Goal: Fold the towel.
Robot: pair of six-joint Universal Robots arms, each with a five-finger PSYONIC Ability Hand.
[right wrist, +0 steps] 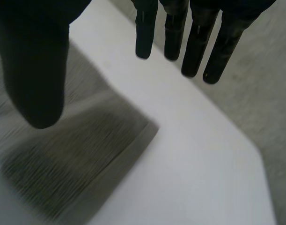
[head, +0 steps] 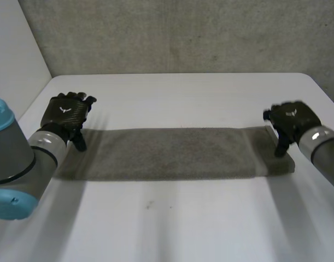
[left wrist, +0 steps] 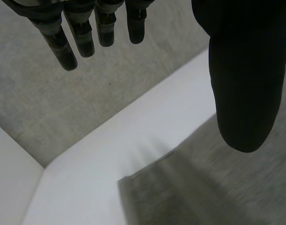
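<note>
A long grey-brown towel (head: 172, 154) lies flat across the middle of the white table (head: 177, 93), stretched from side to side. My left hand (head: 65, 113) hovers over the towel's far left corner (left wrist: 128, 180), fingers (left wrist: 77, 37) straight and apart from the thumb (left wrist: 248, 79), holding nothing. Above the towel's far right corner (right wrist: 150, 126) my right hand (head: 289, 121) is held with straight fingers (right wrist: 199, 42) and its thumb (right wrist: 35, 70) spread away, empty too. The towel's right end has a paler band (head: 259, 153).
A grey wall (head: 177, 33) stands behind the table's far edge, and a white panel (head: 13, 49) closes off the left side. Bare tabletop lies in front of the towel and beyond it.
</note>
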